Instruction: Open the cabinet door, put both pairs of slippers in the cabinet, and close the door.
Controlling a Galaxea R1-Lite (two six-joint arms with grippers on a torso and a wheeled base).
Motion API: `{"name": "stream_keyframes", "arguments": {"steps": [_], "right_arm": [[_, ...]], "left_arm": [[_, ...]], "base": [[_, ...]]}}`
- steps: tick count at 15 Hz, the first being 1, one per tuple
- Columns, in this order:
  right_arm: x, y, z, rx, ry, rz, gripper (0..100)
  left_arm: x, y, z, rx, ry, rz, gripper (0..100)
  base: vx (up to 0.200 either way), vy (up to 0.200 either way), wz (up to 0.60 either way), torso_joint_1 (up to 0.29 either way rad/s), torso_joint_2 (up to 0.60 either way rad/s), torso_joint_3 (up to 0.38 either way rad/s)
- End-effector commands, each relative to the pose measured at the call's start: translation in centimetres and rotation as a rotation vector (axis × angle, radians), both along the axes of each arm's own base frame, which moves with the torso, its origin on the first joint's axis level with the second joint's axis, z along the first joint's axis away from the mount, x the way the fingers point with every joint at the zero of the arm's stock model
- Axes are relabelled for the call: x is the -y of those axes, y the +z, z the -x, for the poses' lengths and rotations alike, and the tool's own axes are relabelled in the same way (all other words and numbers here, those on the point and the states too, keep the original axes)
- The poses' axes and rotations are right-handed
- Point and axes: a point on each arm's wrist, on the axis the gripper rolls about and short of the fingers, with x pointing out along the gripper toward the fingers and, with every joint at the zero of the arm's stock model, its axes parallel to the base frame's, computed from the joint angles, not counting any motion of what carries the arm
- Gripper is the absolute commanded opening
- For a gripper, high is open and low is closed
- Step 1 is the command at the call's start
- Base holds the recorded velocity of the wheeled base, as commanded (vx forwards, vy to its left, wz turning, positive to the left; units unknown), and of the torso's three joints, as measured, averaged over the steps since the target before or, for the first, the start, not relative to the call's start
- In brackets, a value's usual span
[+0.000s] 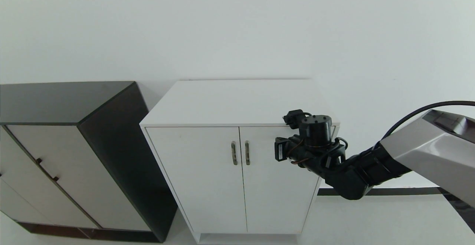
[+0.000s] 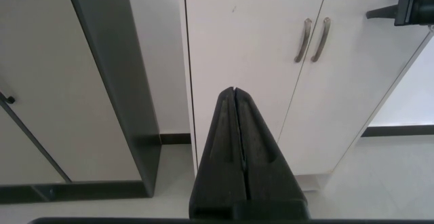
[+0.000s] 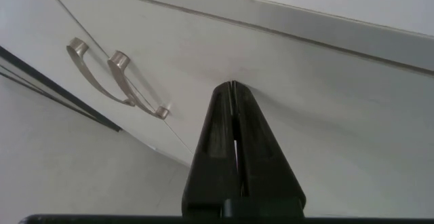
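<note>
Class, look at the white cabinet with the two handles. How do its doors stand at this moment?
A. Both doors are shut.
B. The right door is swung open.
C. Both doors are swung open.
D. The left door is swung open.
A: both doors of the white cabinet lie flush, with the handles side by side at the middle seam and the right gripper gripping neither.

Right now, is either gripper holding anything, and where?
Nothing is held. The left gripper and right gripper are both shut and empty; the right one is by the cabinet door, off its handle.
</note>
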Motion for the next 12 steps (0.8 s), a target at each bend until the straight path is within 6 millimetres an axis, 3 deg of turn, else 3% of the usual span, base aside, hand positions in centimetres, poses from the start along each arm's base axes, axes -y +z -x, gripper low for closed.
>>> {"name": "stream_keyframes", "arguments": {"steps": [1,4,7,10,12], "right_arm": [[0.4,1.8,1.9,0.022,0.015,-0.013,0],[3.1,4.0,5.6,0.030,-0.021,0.000,0],[7.2,5.6,10.1,0.040,-0.094,0.010,0],[11.8,5.8,14.1,0.039,-0.190,0.024,0],[15.1,4.8,16.5,0.019,-0.264,0.042,0]], "left_arm": [[0.0,0.0,0.0,-0.001,0.000,0.000,0],[0.0,0.0,0.0,-0.001,0.000,0.000,0],[0.0,0.0,0.0,-0.001,-0.002,-0.001,0],[0.0,0.0,0.0,-0.001,0.000,0.000,0],[0.0,0.0,0.0,-0.001,0.000,0.000,0]], "base": [[0.000,0.000,0.00,0.000,0.00,0.000],[0.000,0.000,0.00,0.000,0.00,0.000],[0.000,0.000,0.00,0.000,0.00,0.000],[0.000,0.000,0.00,0.000,0.00,0.000],[0.000,0.000,0.00,0.000,0.00,0.000]]}}
